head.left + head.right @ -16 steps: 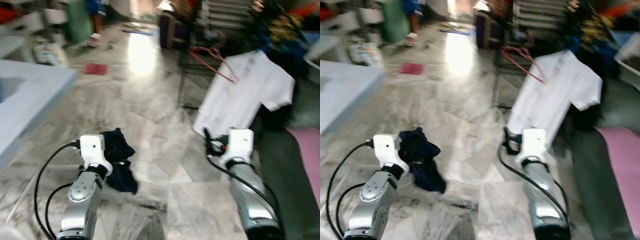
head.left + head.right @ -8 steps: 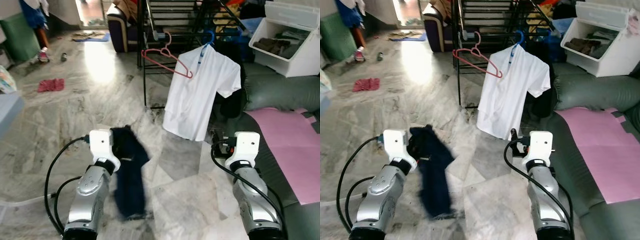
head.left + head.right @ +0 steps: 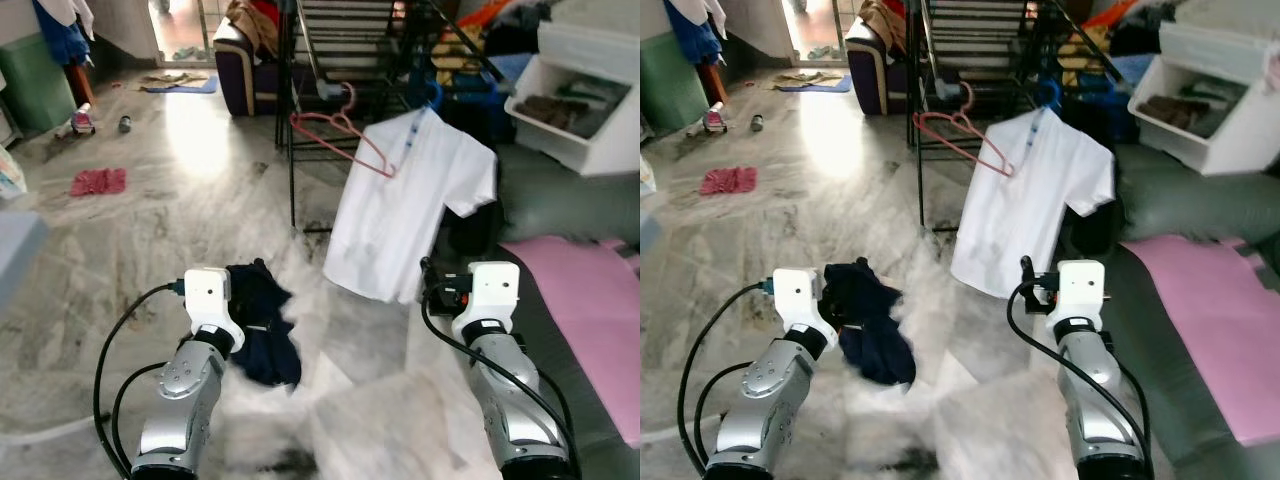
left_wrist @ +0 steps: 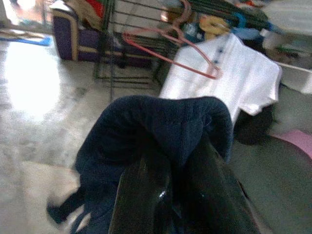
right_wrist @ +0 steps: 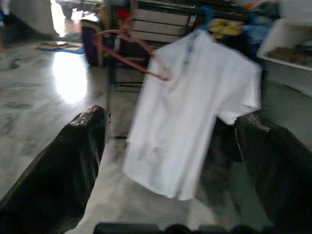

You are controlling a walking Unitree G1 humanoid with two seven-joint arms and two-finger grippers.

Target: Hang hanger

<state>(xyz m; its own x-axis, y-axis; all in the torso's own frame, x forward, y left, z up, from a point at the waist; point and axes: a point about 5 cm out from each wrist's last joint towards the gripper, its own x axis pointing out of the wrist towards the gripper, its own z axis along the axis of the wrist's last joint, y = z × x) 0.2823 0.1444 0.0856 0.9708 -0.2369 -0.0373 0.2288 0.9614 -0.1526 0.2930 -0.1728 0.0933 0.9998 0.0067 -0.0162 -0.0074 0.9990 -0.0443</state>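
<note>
My left gripper is shut on a dark navy garment, which bunches over its fingers and hangs just above the marble floor. Ahead stands a black drying rack. An empty pink hanger hangs from its rail, and beside it a white shirt hangs on a blue hanger. My right gripper is open and holds nothing. It is low at the right, facing the shirt, well short of the rack.
A white storage bin sits at the far right, above a grey couch with a pink mat. A dark sofa stands behind the rack. A red cloth and shoes lie on the floor, left.
The camera swung round to face the rack. The navy garment hung long from my left gripper half a second ago and is now bunched up by it. Both grippers keep their states.
</note>
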